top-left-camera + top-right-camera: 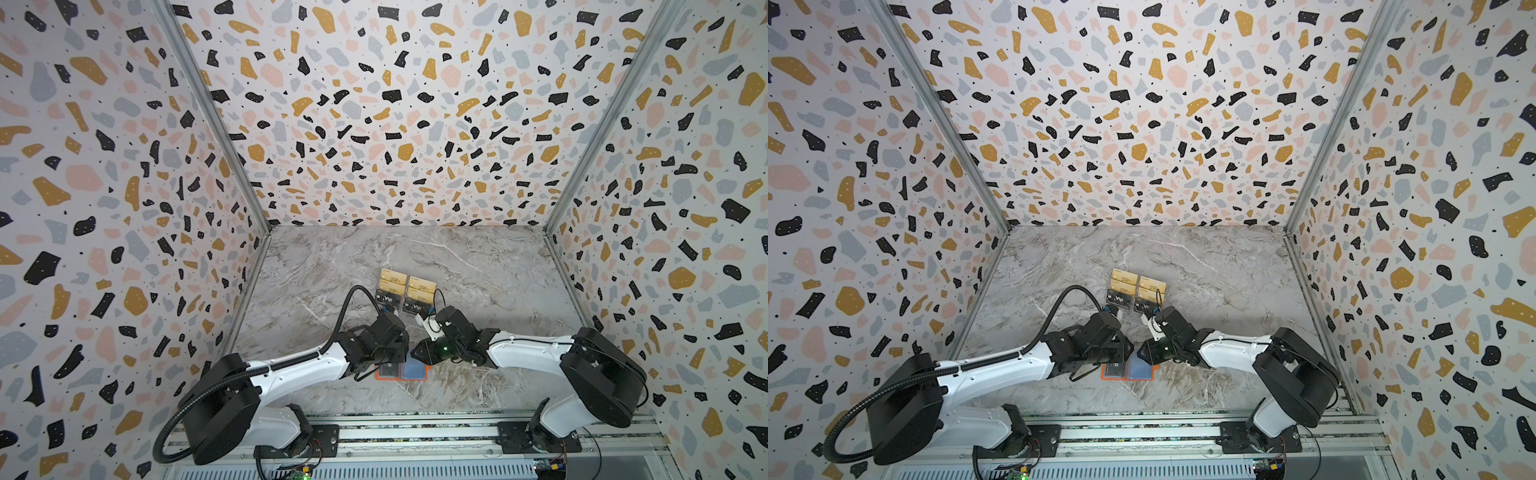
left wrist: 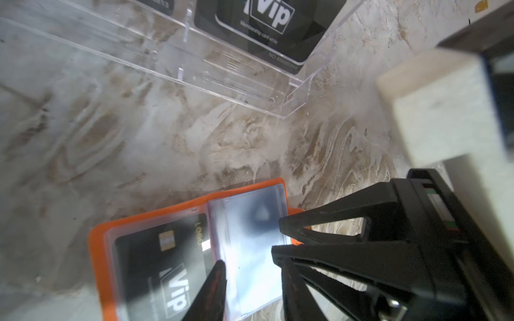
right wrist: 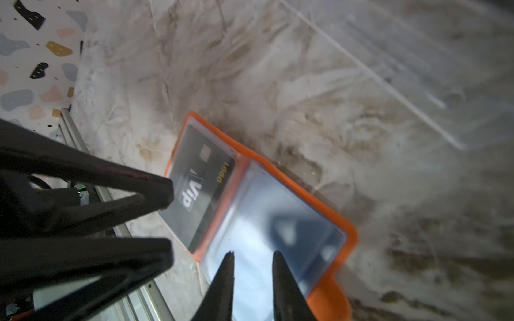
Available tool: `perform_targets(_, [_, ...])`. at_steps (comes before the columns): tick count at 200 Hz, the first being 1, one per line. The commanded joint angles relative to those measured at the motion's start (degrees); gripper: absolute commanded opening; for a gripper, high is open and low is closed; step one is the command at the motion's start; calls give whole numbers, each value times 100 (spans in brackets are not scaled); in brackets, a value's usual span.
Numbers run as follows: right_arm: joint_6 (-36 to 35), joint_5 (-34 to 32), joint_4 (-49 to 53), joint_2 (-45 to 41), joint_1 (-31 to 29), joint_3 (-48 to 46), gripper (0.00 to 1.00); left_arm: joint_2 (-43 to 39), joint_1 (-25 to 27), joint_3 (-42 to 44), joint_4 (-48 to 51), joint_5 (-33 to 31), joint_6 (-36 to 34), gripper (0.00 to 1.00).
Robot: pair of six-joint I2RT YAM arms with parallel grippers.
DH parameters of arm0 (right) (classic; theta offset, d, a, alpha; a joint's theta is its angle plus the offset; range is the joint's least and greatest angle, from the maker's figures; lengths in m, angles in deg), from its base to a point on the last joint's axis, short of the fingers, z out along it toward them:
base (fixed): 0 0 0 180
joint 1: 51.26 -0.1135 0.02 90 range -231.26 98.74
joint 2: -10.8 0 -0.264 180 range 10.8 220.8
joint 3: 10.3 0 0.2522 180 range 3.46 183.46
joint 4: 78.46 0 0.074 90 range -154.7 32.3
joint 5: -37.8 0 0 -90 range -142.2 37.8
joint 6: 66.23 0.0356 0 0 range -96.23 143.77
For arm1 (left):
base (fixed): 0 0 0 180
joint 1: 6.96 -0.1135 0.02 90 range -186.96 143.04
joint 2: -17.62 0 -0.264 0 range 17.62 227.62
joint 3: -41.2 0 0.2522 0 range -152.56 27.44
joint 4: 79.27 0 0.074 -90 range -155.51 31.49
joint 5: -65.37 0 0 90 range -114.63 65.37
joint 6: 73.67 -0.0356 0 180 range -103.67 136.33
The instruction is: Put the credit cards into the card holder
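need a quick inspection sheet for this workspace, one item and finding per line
surface: marble-pattern tabletop, no spills seen
job's things: orange card holder open flat near the front, one black Vip card in its sleeve; gold and black credit cards in the clear acrylic stand behind it
clutter: nothing seen
grippers: left gripper and right gripper both open, empty, tips close over the holder
cables: black corrugated conduit along left arm; thin black cable at right wrist
surroundings: terrazzo-print walls, aluminium rail at the front
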Motion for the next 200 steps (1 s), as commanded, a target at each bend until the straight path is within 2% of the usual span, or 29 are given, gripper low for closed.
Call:
perform_targets(1, [202,-92,-106,-175,17,-150,25,150,12,171,-706,468,97,36])
perform_targets(21, [269,-108,-184,-164,17,-195,25,332,-66,286,-998,839,130,36])
perform_targets(65, [291,-294,-52,-100,8,-186,25,402,-324,441,-760,650,-51,36])
perform_targets(123, [257,-358,-51,87,8,-164,25,594,-368,625,-1222,1092,42,37])
perform_targets(200, [256,-385,-45,131,-6,-173,24,399,-411,652,-1375,1141,97,37])
